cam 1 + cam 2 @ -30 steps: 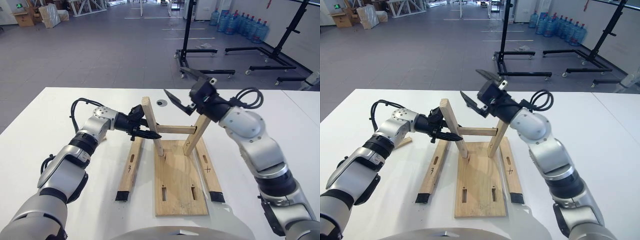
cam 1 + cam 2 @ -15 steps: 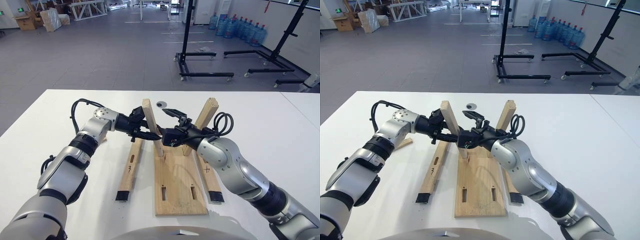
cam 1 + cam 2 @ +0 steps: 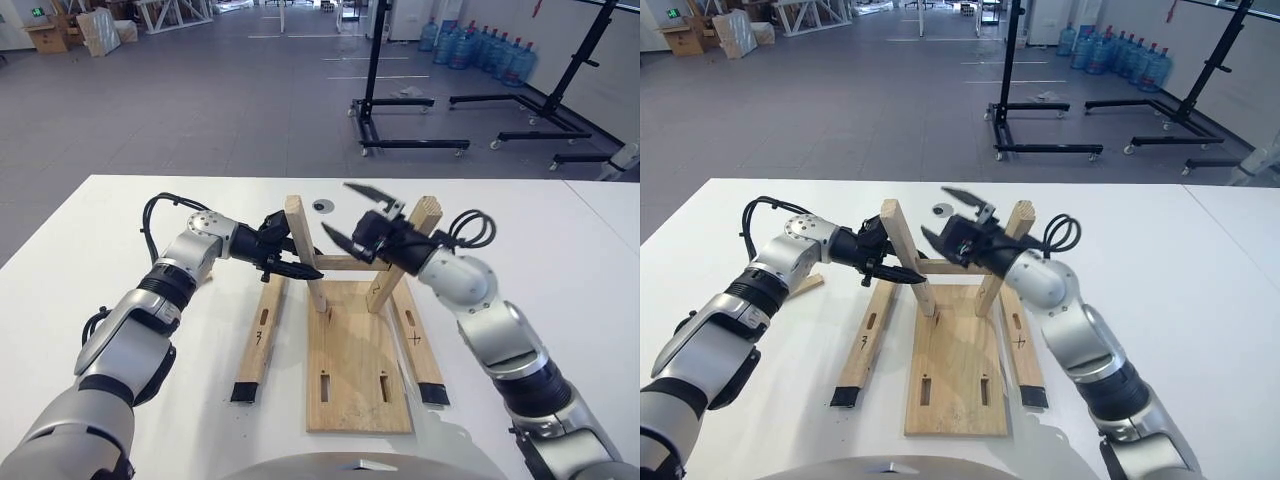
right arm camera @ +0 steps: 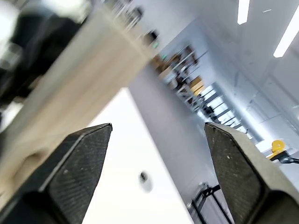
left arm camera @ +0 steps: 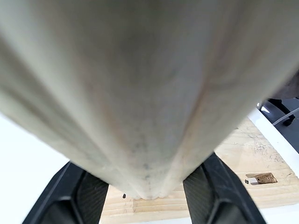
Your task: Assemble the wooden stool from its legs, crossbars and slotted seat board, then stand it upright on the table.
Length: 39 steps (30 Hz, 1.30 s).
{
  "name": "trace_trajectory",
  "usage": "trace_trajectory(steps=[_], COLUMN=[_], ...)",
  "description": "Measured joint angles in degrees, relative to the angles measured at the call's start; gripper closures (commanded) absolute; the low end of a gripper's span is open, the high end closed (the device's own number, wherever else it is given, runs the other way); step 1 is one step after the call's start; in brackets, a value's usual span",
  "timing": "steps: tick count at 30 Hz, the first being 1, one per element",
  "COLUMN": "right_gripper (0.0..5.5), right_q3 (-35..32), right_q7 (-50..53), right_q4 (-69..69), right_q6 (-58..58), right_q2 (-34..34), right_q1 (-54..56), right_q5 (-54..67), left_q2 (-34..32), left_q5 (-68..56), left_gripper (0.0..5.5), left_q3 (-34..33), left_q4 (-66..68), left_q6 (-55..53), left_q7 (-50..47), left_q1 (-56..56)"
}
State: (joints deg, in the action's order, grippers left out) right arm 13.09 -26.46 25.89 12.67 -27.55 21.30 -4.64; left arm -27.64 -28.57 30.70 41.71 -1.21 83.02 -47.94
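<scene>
Beyond me is a wide hall with a grey floor, black stands on wheels and a row of water bottles at the far wall. I work at a white table. The seat board lies flat on it in front of me, with its slots facing up. Two flat bars with black end caps lie along its sides, the left bar a little apart from the board and the right bar just beside it. At the board's far end two legs stand with their lower ends on the board and lean apart at the top: the left leg tilts to my left and the right leg to my right. A crossbar runs level between them. My left gripper comes in from the left and is pinched on the left leg about halfway up; in the left wrist view the wood sits between the two black fingers. My right gripper hangs between the two leg tops, above the crossbar, with its fingers spread wide and holding nothing. A small round disc lies on the table behind the legs.
</scene>
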Motion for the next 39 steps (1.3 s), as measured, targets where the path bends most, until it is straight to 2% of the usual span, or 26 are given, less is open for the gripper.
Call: trace_trajectory(steps=[2,6,10,13,19,27,39], right_gripper=[1.88,1.88,1.88,1.88,1.88,1.88,1.88], right_q3=[-6.31,-22.12,-39.27,-44.52,-41.90,-32.10,-27.18], right_q7=[-0.20,-3.93,-15.90,-23.89,-32.75,-36.64,-37.60], right_q4=[0.83,-0.12,-11.03,-18.10,-20.64,-22.76,-22.57], right_q6=[-0.27,3.24,13.43,20.03,28.06,28.19,25.11], right_q2=[0.38,0.25,-4.61,-7.17,-7.78,-6.45,-6.17], right_q1=[2.89,5.32,-1.95,-9.20,-16.35,-11.98,-9.54], right_q5=[7.02,30.43,53.95,61.54,64.77,63.09,60.49], left_q2=[0.00,0.05,0.09,0.03,0.03,0.35,-0.23], left_q5=[0.01,-0.01,0.02,0.02,0.02,0.02,0.02], left_gripper=[3.41,3.41,3.41,3.41,3.41,3.41,3.41], left_q3=[0.02,0.04,0.16,0.16,0.16,0.30,0.34], left_q4=[0.07,0.07,0.15,0.36,0.55,1.33,5.23], left_q6=[0.10,0.17,0.25,0.29,0.43,0.70,1.85], left_q7=[0.05,0.11,0.13,0.14,0.15,0.52,3.21], left_q1=[-0.05,-0.15,-0.21,-0.21,-0.22,-0.63,-2.51])
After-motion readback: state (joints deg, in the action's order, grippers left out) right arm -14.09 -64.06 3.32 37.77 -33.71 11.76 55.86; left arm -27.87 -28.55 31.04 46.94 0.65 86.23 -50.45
